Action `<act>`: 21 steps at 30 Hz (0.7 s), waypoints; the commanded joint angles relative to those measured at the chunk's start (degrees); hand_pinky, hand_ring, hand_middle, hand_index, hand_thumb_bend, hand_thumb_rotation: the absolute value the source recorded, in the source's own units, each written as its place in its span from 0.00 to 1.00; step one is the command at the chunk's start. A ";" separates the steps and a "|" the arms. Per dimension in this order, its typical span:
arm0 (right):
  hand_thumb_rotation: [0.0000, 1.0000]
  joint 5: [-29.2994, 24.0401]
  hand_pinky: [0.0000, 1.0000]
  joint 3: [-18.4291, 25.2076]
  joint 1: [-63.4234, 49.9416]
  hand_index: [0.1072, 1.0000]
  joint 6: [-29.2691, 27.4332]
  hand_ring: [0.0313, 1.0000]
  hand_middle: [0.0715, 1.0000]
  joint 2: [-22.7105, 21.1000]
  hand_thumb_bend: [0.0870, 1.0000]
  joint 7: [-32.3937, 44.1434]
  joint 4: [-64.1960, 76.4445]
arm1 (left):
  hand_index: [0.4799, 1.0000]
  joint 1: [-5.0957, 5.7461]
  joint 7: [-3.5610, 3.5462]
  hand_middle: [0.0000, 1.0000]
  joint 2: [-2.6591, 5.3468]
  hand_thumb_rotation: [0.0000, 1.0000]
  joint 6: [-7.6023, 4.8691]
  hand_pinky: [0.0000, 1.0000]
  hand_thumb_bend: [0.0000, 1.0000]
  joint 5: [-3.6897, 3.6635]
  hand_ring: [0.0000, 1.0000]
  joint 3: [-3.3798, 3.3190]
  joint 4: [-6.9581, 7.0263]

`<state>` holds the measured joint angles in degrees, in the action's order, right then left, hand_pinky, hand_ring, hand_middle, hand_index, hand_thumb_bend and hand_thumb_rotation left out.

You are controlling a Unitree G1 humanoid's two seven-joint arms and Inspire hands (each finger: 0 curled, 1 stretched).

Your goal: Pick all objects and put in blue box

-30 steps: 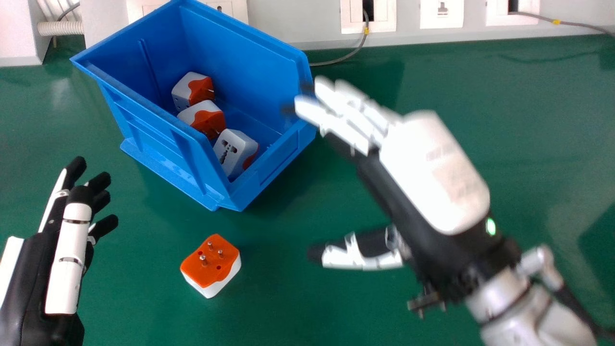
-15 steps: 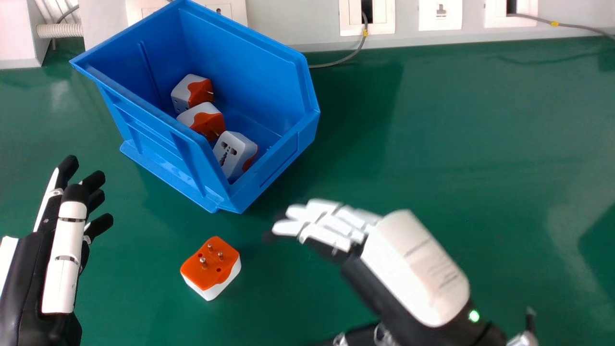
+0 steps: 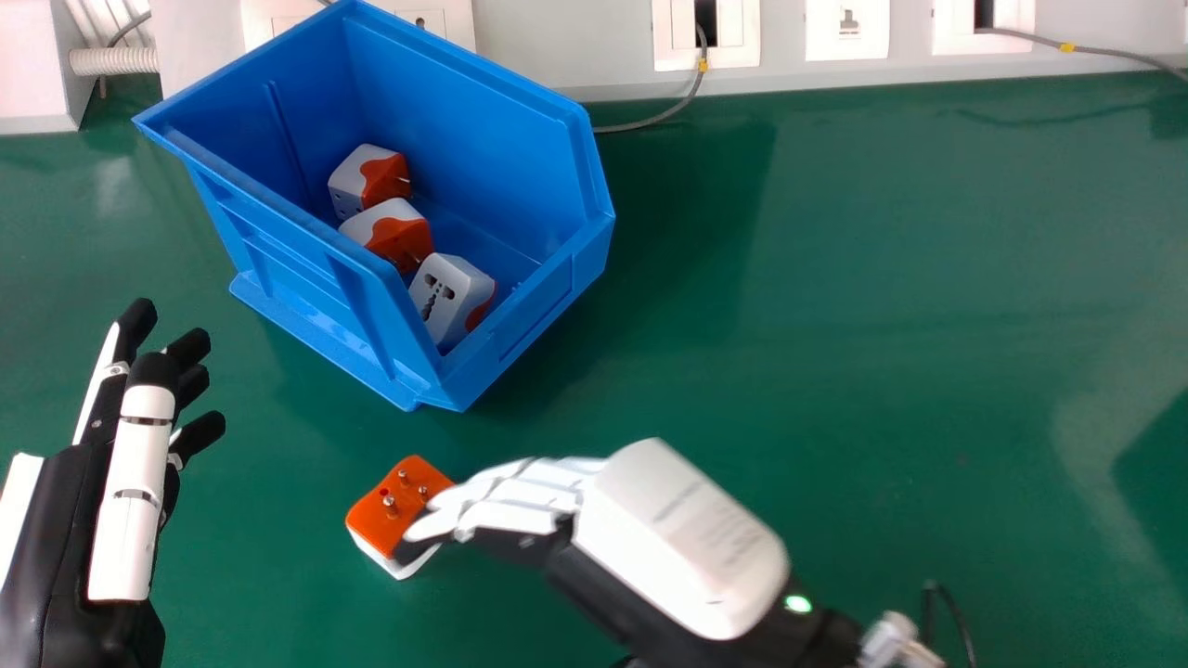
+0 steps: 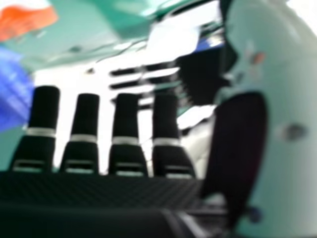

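In the head view, the loose plug adapter (image 3: 394, 510) was partly covered on the bench (image 3: 835, 278) by the relaxed, ungrasping right robot hand (image 3: 687, 547); picking was judged underway, a pinch being needed before transfer into the blue box (image 3: 297, 278).

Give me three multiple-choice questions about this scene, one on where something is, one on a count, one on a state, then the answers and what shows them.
1. Where is the loose adapter?
A) Behind the blue box
B) On the box's rim
C) On the table, nearer the robot than the box

2. How many does the box hold?
A) Two
B) Three
C) Five

3. How do the loose adapter's pins stand?
A) Upward
B) Down against the table
C) Plugged into a socket

Answers:
1 C: it lies on green tabletop on the box's near side.
2 B: three adapters show inside.
3 A: the metal pins rise from its orange upper face.
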<state>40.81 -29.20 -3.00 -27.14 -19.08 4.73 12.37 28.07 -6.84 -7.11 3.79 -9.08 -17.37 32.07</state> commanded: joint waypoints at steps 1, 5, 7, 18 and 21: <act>0.00 -2.37 0.64 -1.39 3.28 0.68 -0.78 0.76 0.75 1.90 0.52 2.05 -1.05 | 0.95 -0.54 0.48 0.93 -0.12 1.00 -0.16 0.89 0.34 0.19 0.94 -0.43 0.75; 0.00 -2.90 0.65 -3.02 8.47 0.69 -0.80 0.77 0.76 3.68 0.37 5.02 -4.28 | 0.94 -0.78 0.71 0.92 -0.22 1.00 0.12 0.89 0.34 0.31 0.94 -0.24 0.75; 0.00 -2.09 0.66 -3.61 11.38 0.70 -0.53 0.77 0.76 4.12 0.33 6.58 -5.21 | 0.94 -0.80 0.72 0.92 -0.27 1.00 0.22 0.89 0.34 0.20 0.94 -0.24 0.78; 0.00 0.45 0.70 -5.42 27.90 0.75 -1.07 0.82 0.81 7.03 0.28 10.88 -11.57 | 0.94 -0.34 1.15 0.92 -0.03 1.00 0.06 0.88 0.35 0.87 0.93 -0.02 1.00; 0.00 0.77 0.71 -5.33 30.95 0.77 -1.07 0.84 0.84 7.43 0.26 10.67 -13.22 | 0.94 -0.24 1.38 0.92 0.03 1.00 0.23 0.87 0.36 0.96 0.93 -0.11 1.24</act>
<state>41.40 -34.59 25.71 -27.27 -12.60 15.74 -0.83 27.60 -5.93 -7.15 4.39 -8.61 -17.19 31.96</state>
